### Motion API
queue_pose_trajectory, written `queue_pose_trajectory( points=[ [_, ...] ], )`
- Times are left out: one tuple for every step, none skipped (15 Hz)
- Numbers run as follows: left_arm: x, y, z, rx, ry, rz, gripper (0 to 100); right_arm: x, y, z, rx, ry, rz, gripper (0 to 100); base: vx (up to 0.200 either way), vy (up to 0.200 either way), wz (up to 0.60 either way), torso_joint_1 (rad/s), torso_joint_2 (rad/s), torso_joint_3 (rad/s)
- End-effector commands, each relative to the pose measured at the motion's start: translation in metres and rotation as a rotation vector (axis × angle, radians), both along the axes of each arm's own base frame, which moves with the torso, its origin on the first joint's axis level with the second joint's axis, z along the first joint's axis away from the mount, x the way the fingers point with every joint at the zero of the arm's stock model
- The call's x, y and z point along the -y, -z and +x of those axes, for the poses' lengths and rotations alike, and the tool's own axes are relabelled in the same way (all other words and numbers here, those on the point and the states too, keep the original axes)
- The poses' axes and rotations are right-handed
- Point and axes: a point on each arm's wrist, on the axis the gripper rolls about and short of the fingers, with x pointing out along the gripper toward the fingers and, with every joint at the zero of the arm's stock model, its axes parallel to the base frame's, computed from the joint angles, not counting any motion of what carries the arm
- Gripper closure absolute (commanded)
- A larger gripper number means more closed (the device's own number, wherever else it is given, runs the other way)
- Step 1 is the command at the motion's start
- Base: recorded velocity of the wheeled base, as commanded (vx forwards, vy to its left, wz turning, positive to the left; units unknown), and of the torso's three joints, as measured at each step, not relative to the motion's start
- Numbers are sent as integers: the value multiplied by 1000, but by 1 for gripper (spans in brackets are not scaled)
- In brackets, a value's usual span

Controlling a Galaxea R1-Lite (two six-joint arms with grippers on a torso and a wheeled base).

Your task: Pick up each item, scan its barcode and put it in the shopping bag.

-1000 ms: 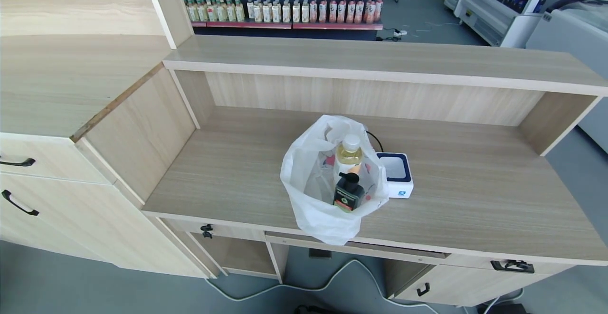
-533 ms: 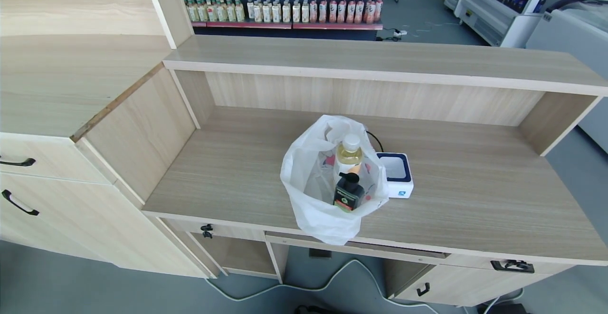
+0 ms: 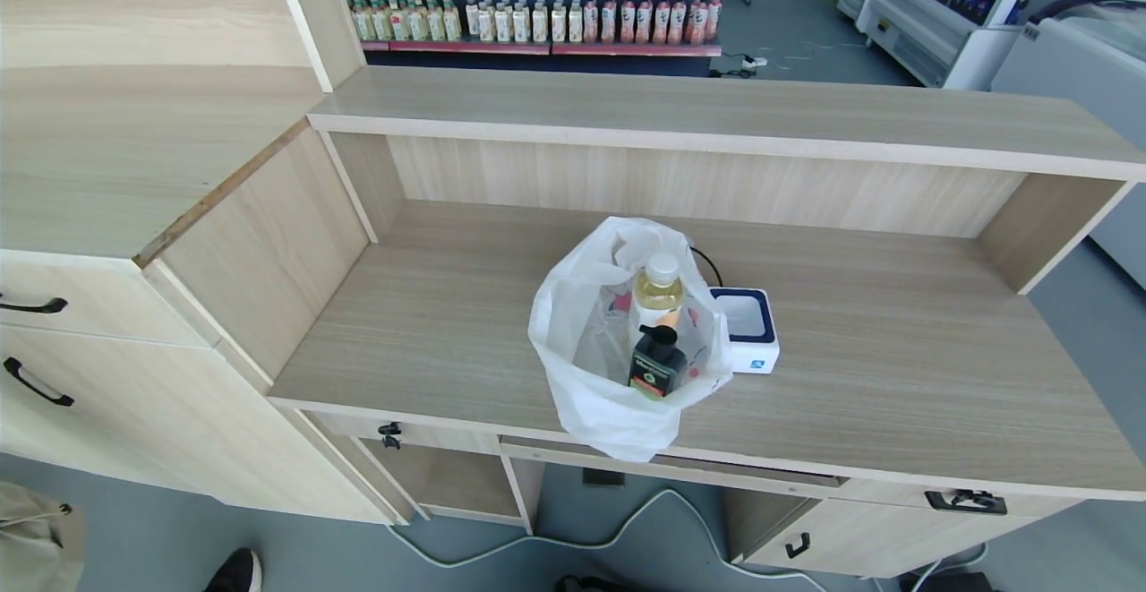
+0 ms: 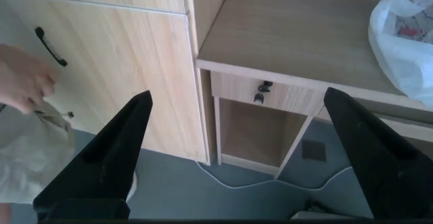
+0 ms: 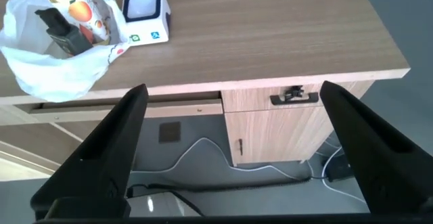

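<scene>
A white shopping bag (image 3: 598, 368) stands open near the counter's front edge. Inside it a bottle of yellowish liquid with a white cap (image 3: 660, 292) stands upright, and a black pump bottle (image 3: 656, 364) sits in front of it. The white barcode scanner (image 3: 750, 328) touches the bag's right side. My left gripper (image 4: 237, 160) hangs open and holds nothing, low in front of the counter, left of the bag (image 4: 406, 41). My right gripper (image 5: 233, 156) is open too, below the counter edge, with the bag (image 5: 61, 72), black bottle (image 5: 59, 29) and scanner (image 5: 145, 14) beyond it.
The wooden counter (image 3: 895, 368) has a raised back shelf (image 3: 716, 113) and side walls. Drawers with black handles (image 3: 965, 501) sit under its front edge. A tall cabinet (image 3: 107, 171) stands to the left. Cables (image 3: 627, 538) lie on the floor.
A person in beige shorts has come into the lower left corner of the head view. The shopping bag, the bottles and the scanner have not moved.
</scene>
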Motion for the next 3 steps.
queue_pose_trajectory(
  points=[
    [0,0,0,1,-1,-1,0,0,0,0,2,0,0,0,0,0,0,0,0,0],
    [0,0,0,1,-1,-1,0,0,0,0,2,0,0,0,0,0,0,0,0,0],
    [0,0,0,1,-1,-1,0,0,0,0,1,0,-2,0,0,0,0,0,0,0]
  ],
)
